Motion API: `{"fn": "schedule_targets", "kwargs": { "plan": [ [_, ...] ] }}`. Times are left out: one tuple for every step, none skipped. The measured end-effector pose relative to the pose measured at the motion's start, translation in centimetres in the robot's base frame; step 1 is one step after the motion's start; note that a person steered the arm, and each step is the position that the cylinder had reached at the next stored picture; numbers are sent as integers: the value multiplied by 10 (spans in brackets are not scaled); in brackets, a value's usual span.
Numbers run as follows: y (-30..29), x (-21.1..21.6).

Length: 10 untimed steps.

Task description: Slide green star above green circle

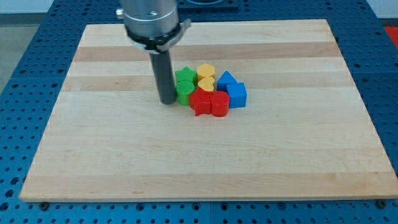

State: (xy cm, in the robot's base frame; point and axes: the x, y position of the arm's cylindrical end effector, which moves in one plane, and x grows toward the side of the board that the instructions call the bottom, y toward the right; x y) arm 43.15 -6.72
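Rod tip (168,100) resting on wooden worktop (93,155), touching left side of green blocks; no hand fitted, so nothing to spread or pinch. Green star (183,76) just behind green circle (185,91), toward far edge, slightly left of worktop centre. Likely final stage: star seemingly already above circle, needing at most a small nudge. Crowded close on the right: two yellow blocks (206,76), two red blocks (209,102), two blue blocks (232,89), easily disturbed by any push.
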Motion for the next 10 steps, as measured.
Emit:
{"fn": "schedule_targets", "kwargs": {
  "plan": [
    [17, 0],
    [7, 0],
    [-15, -6],
    [-27, -31],
    [-27, -69],
    [-23, -77],
    [-21, -77],
    [-25, -73],
    [-26, -61],
    [-26, -55]
  ]
}}
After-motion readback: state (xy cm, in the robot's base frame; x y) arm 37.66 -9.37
